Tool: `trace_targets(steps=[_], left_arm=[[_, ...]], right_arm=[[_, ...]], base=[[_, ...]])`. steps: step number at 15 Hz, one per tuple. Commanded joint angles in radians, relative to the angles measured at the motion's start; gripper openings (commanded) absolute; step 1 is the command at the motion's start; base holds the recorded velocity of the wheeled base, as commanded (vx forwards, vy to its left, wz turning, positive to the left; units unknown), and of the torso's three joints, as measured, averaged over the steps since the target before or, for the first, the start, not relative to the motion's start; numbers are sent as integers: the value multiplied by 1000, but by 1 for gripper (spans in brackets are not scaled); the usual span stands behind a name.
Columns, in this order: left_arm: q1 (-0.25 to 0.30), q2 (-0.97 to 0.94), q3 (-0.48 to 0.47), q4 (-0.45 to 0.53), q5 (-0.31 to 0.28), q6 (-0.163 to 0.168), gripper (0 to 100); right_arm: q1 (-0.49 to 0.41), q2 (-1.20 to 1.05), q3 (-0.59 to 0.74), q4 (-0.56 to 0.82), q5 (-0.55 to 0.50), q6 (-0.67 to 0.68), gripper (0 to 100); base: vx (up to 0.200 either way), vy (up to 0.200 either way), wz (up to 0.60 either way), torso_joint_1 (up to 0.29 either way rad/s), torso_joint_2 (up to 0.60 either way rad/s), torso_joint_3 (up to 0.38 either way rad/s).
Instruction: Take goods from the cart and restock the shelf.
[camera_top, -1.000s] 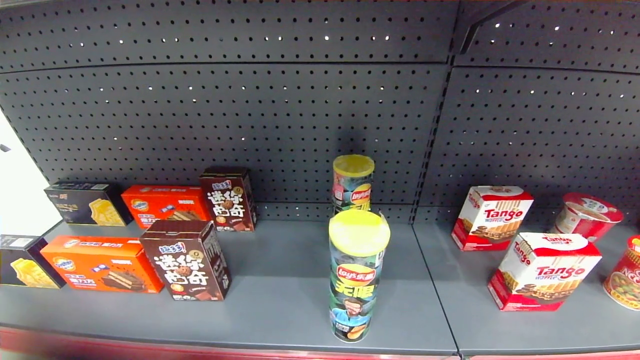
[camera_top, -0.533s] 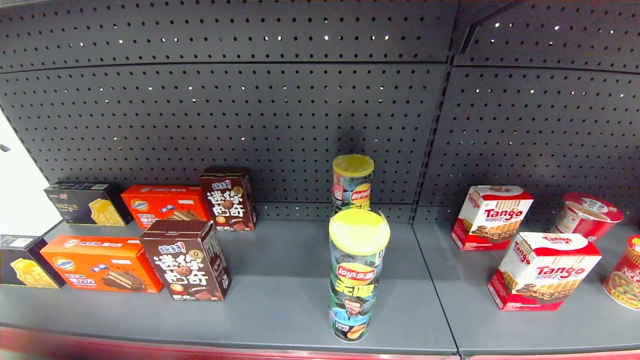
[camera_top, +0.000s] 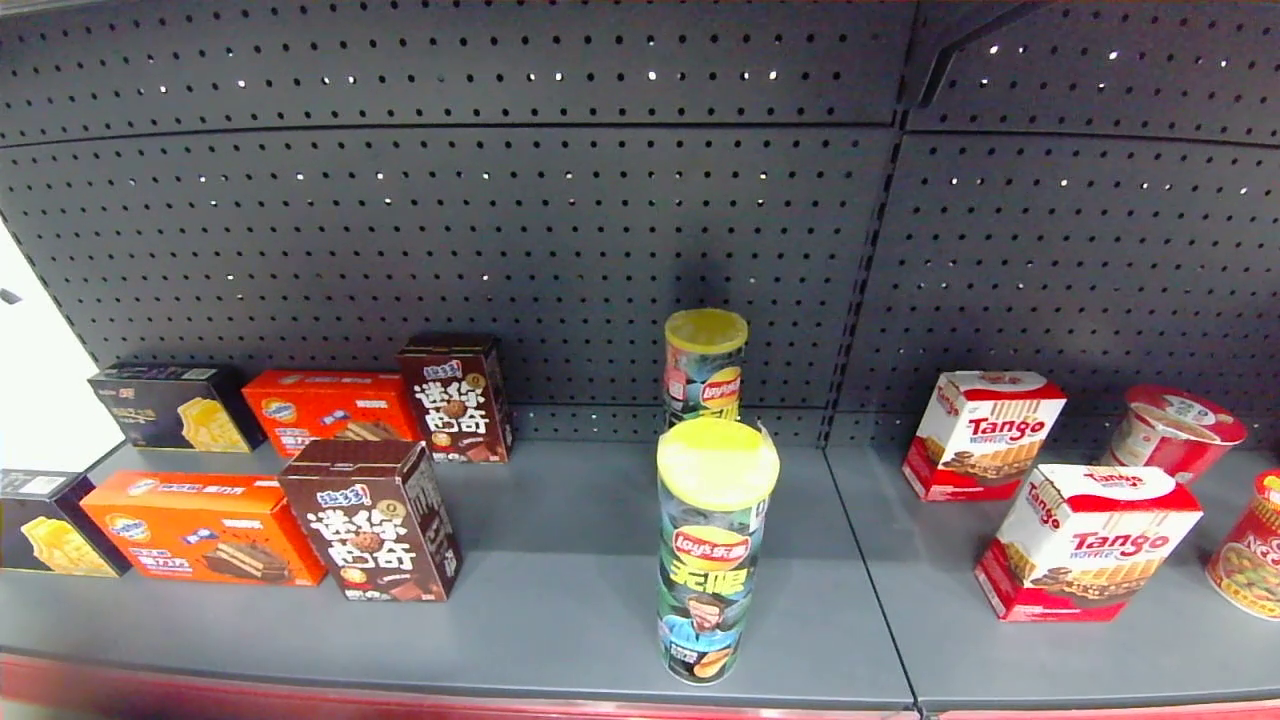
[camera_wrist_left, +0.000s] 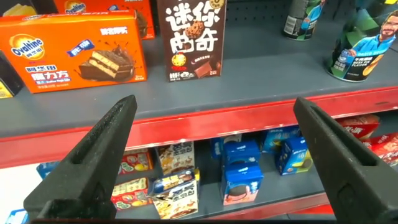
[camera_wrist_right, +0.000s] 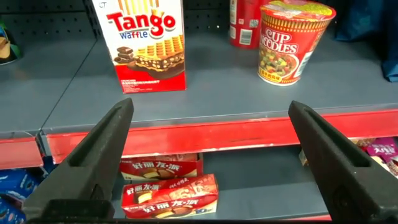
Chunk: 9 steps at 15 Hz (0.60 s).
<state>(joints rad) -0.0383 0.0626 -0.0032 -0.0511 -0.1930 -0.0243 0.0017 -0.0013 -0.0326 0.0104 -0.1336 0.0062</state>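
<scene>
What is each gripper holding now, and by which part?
Nothing is held. The left gripper and the right gripper are both open, with nothing between their fingers.

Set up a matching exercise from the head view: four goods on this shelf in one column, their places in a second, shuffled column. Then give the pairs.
Goods
1. front chip can
2. front orange box
3. front waffle box
4. noodle cup

Places
A. farthest right, cut by the picture's edge
B. between a black box and a brown cookie box
C. right of the seam in the shelf, in front of the rear waffle box
D. left of that seam, directly in front of the rear chip can

Pairs: 1-D, 2-B, 3-C, 4-A
</scene>
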Motion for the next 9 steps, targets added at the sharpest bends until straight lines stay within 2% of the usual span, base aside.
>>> trace_targets(steps=[1,9], left_arm=[[0,2,0,-1,0,0,100],[0,2,0,0,-2,0,100]], right_arm=[[0,1,-1,0,0,-2,100],[0,1,-1,2,58,-2,100]], base=[[0,0,0,0,0,0],[0,0,0,0,0,0]])
